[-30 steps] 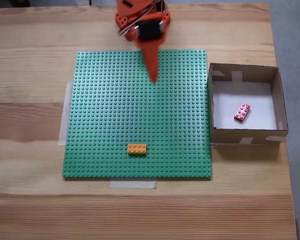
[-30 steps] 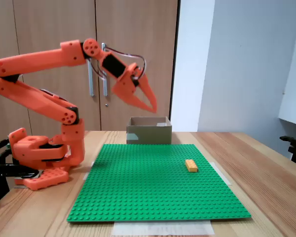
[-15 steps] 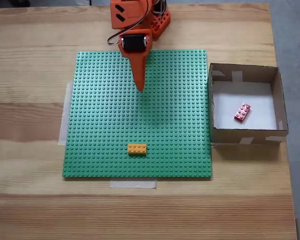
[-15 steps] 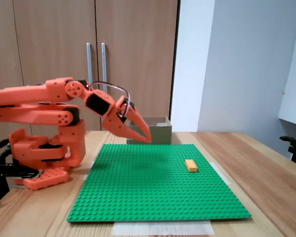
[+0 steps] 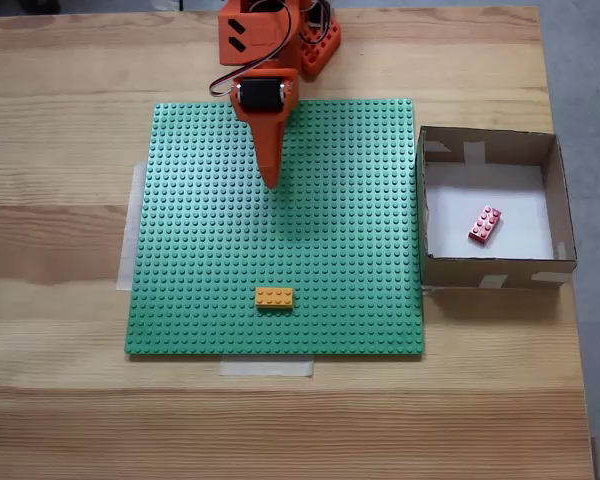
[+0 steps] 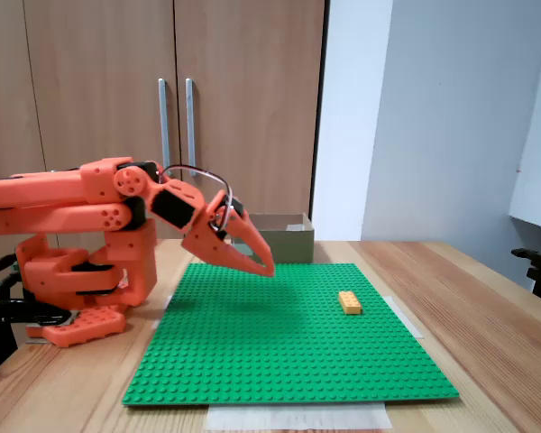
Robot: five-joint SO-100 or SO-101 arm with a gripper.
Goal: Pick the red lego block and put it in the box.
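Hand [image 6: 265,267] (closed) above baseplate [image 6: 288,343].

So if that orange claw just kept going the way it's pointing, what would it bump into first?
Probably the green studded baseplate. The gripper tilts forward and down just above it, empty, and nothing lies between in either fixed view. The yellow-orange brick sits farther ahead.

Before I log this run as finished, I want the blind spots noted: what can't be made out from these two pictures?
- The box interior: in the side-on fixed view its near wall hides the bottom, so the red lego block is confirmed from the top-down fixed view alone.
- The gripper: from above the fingers overlap into one wedge; side-on they look shut, with no gap visible.
- Arm base: cut off by the top edge from above.
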